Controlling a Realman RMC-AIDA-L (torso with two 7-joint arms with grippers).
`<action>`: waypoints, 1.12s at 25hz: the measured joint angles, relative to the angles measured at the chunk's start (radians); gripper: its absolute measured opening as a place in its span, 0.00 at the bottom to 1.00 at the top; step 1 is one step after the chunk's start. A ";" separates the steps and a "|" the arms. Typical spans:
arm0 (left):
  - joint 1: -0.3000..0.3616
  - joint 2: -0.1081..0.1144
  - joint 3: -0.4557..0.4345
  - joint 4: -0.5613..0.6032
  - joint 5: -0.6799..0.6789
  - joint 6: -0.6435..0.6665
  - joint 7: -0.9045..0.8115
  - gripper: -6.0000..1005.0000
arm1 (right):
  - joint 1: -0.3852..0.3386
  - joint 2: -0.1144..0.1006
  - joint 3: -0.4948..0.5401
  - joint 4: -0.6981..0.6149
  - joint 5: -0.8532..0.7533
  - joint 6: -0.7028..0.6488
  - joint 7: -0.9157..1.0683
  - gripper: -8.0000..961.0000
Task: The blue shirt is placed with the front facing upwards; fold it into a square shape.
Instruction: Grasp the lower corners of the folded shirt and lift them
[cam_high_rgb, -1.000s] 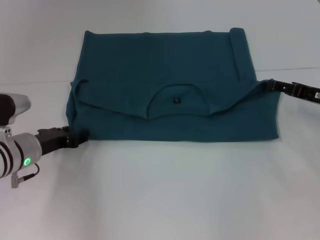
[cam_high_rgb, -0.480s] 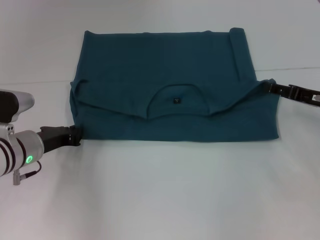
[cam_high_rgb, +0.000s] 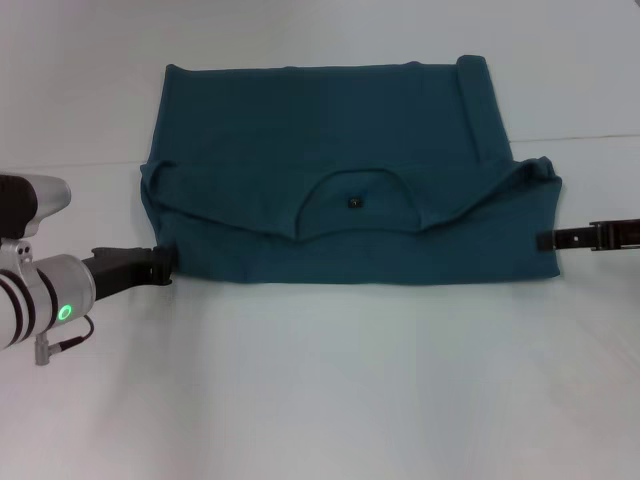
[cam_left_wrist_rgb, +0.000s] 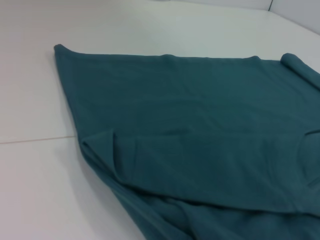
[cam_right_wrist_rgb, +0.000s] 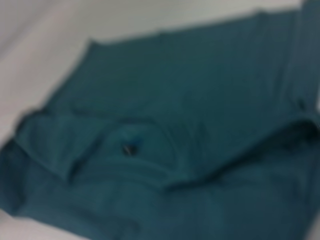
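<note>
The blue shirt lies flat on the white table, folded into a wide rectangle, with its collar and a small black label facing up near the front. My left gripper sits low at the shirt's front left corner, touching or nearly touching the edge. At the shirt's right edge my right gripper is level with the lower layer. The left wrist view shows the shirt with its folded left edge. In the right wrist view the shirt fills the picture, collar included.
The white table stretches in front of the shirt and to both sides. A thin seam line crosses the tabletop behind my left arm. A rolled fold stands at the shirt's far right corner.
My right gripper has dropped from the shirt's upper right fold corner towards me, to the lower right edge. My left gripper rose slightly and closed at the front left corner.
</note>
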 joint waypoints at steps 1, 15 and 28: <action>0.000 0.001 0.000 0.001 0.000 0.002 -0.002 0.03 | 0.005 0.007 -0.021 -0.029 -0.037 -0.010 0.031 0.83; -0.018 0.007 -0.007 0.003 -0.002 0.030 -0.007 0.03 | 0.071 0.075 -0.123 -0.045 -0.263 0.127 0.182 0.88; -0.021 0.007 -0.007 0.000 -0.002 0.029 -0.008 0.03 | 0.076 0.057 -0.098 0.071 -0.257 0.227 0.212 0.88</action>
